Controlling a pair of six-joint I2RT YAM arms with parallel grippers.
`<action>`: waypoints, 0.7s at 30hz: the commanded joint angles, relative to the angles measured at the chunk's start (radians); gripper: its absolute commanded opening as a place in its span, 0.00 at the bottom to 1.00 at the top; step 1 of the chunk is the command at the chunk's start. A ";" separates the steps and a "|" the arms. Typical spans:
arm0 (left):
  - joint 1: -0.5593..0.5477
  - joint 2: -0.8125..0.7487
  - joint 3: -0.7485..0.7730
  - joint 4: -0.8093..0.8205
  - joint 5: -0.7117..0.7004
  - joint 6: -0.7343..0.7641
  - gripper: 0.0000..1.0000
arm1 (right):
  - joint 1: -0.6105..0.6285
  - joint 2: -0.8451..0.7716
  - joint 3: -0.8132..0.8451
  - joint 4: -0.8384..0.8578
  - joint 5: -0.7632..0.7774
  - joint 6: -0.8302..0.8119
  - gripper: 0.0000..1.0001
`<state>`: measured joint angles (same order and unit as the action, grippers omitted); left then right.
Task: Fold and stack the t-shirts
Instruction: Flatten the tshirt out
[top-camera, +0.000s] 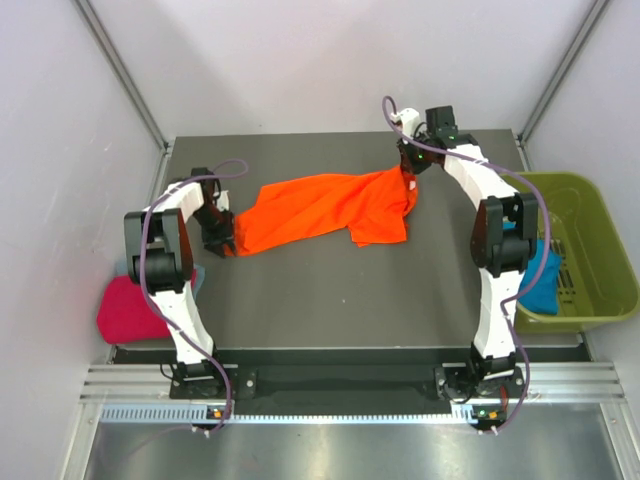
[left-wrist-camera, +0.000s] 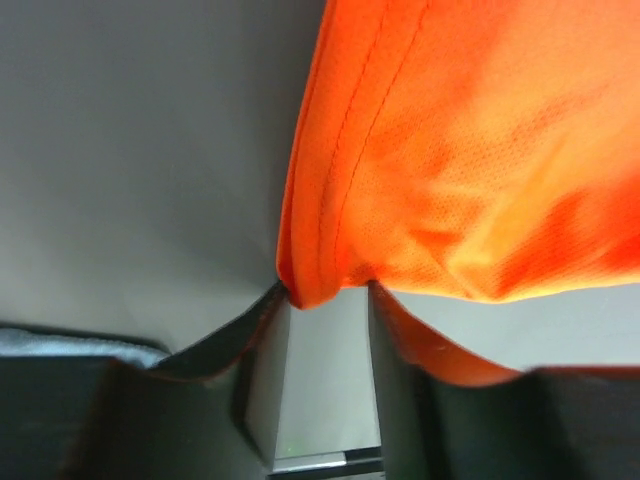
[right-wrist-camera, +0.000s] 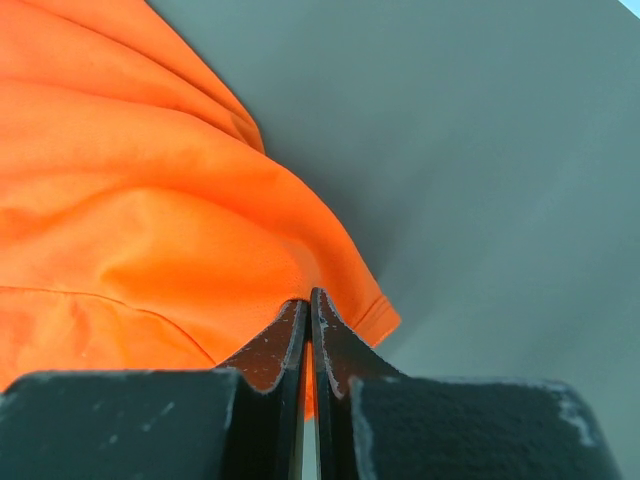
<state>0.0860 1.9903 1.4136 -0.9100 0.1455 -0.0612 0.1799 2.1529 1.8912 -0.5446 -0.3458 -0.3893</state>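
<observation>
The bright orange t-shirt (top-camera: 320, 205) is stretched across the far middle of the table between my two grippers. My left gripper (top-camera: 232, 243) is closing on its left end. In the left wrist view the jaws (left-wrist-camera: 330, 290) stand slightly apart with the bunched orange hem (left-wrist-camera: 460, 150) between their tips. My right gripper (top-camera: 410, 178) holds its right end. In the right wrist view it (right-wrist-camera: 310, 295) is pinched shut on an orange fold (right-wrist-camera: 130, 220) near a hemmed corner. The magenta-pink t-shirt (top-camera: 125, 310) lies on the table's near left corner. The teal-blue t-shirt (top-camera: 540, 285) lies in the bin.
The olive-green plastic bin (top-camera: 590, 200) stands off the table's right edge, behind my right arm. A sliver of grey-blue cloth (top-camera: 121, 266) shows behind my left arm above the pink shirt. The dark table top (top-camera: 340, 300) runs forward of the orange shirt.
</observation>
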 joint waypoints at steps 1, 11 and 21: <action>0.011 0.008 0.039 0.016 0.032 -0.009 0.37 | 0.024 -0.062 0.003 0.032 0.007 0.001 0.00; 0.026 -0.050 0.057 0.005 0.003 -0.006 0.00 | 0.029 -0.071 -0.014 0.051 0.057 0.010 0.00; 0.027 -0.041 0.314 0.071 -0.106 0.038 0.00 | 0.012 0.004 0.009 0.094 0.160 0.026 0.01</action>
<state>0.1051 1.9884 1.6531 -0.8806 0.0845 -0.0494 0.1997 2.1521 1.8725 -0.4965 -0.2234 -0.3733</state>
